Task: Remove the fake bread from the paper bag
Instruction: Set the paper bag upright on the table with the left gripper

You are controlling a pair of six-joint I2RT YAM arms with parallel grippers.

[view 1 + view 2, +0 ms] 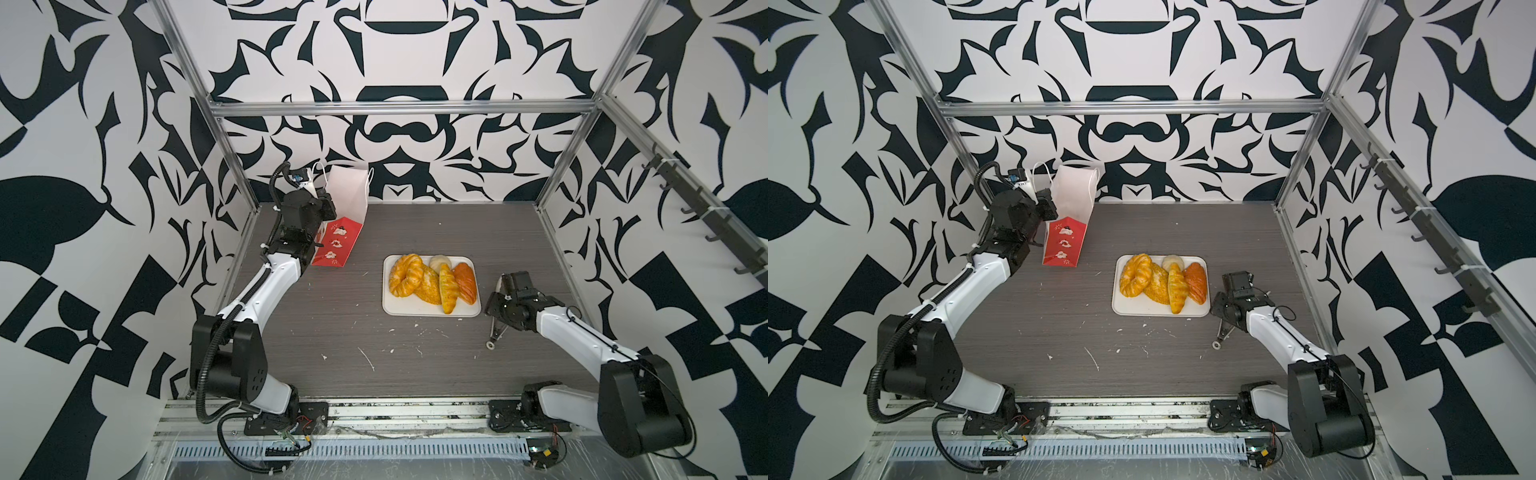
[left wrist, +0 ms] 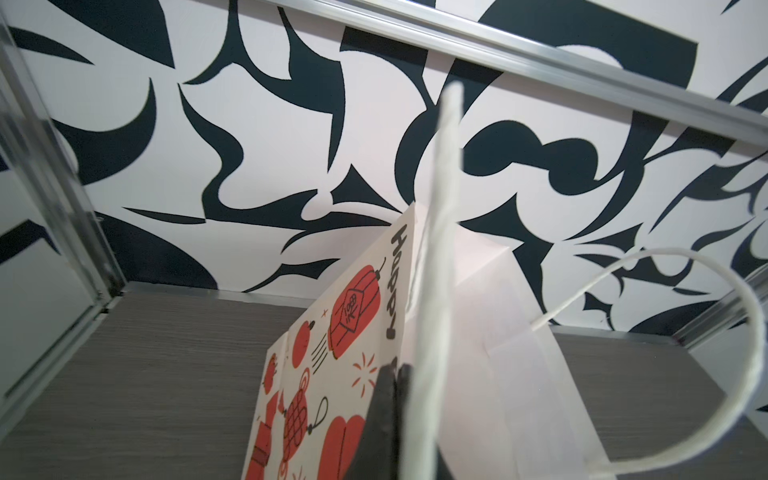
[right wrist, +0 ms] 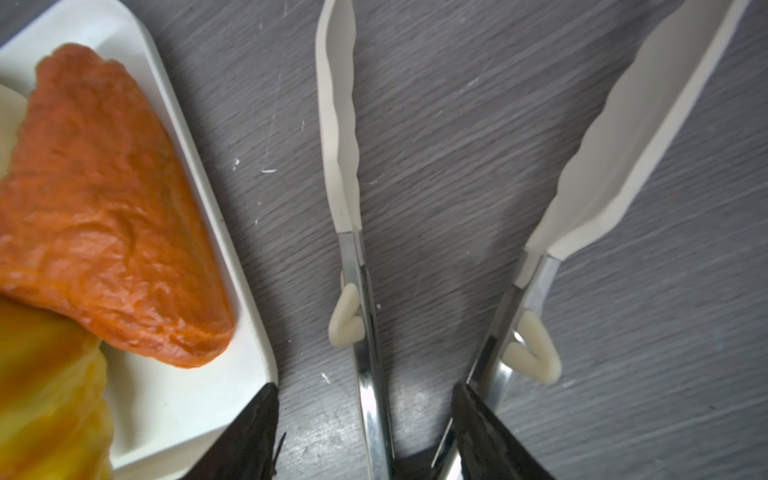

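The fake bread lies on a white tray [image 1: 395, 309], out of the bag: twisted ring [image 1: 405, 274], flaky piece [image 1: 430, 289], croissant [image 1: 448, 293], oblong loaf [image 1: 466, 282] and pale bun [image 1: 439, 262]. At the back left the paper bag [image 1: 343, 241] stands leaning, showing its white inside. My left gripper [image 1: 328, 208] is shut on the bag's left rim. In the left wrist view its fingertips [image 2: 393, 372] meet beside a white cord handle [image 2: 440, 208]. Right of the tray, my right gripper [image 3: 365, 386] stands open, low over the table. The loaf [image 3: 104, 208] is beside it.
White-tipped metal tongs [image 3: 345, 145] run under and between the right gripper's spread fingers, and their ring end [image 1: 492, 343] rests on the table nearer to me. Metal frame posts and patterned walls close in the back and both sides. White specks dot the grey tabletop [image 1: 353, 332].
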